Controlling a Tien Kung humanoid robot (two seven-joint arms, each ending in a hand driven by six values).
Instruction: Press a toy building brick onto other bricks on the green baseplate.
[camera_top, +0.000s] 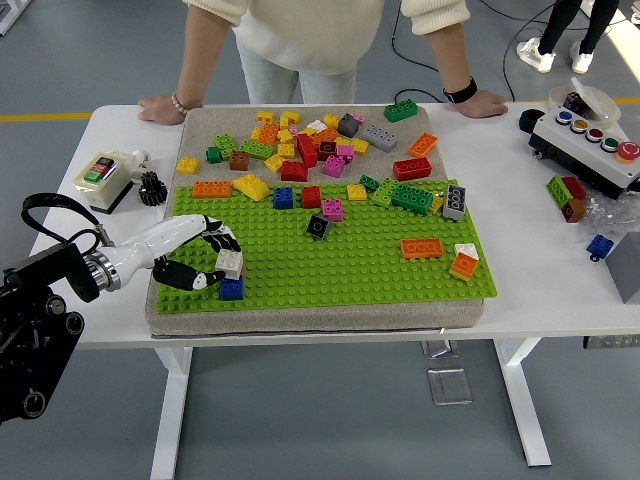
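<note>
low at the left, the robot's left hand (200, 262) is reaching in over the near left corner of the green baseplate (340, 262), its white-and-black forearm slanting up from the picture's left edge. its fingers (215, 240) are curling over a grey brick (230, 264) with the thumb lying beneath, so the hand is grasping the grey brick, which is sitting on top of a blue brick (232, 289) studded to the plate. this pair is standing close to the baseplate's near edge and left edge, with the beige mat (300, 316) showing just beyond. to the right of the hand a wide stretch of bare green studs is lying open, reaching as far as an orange brick (421, 247) and a small orange-and-white brick (464, 262) near the right edge. a black brick (318, 226) is standing alone toward the middle. far behind, a pile of loose bricks (310, 145) is crowding the mat. a person's hands (160, 108) are resting on the white table (560, 270) at its far edge.
</note>
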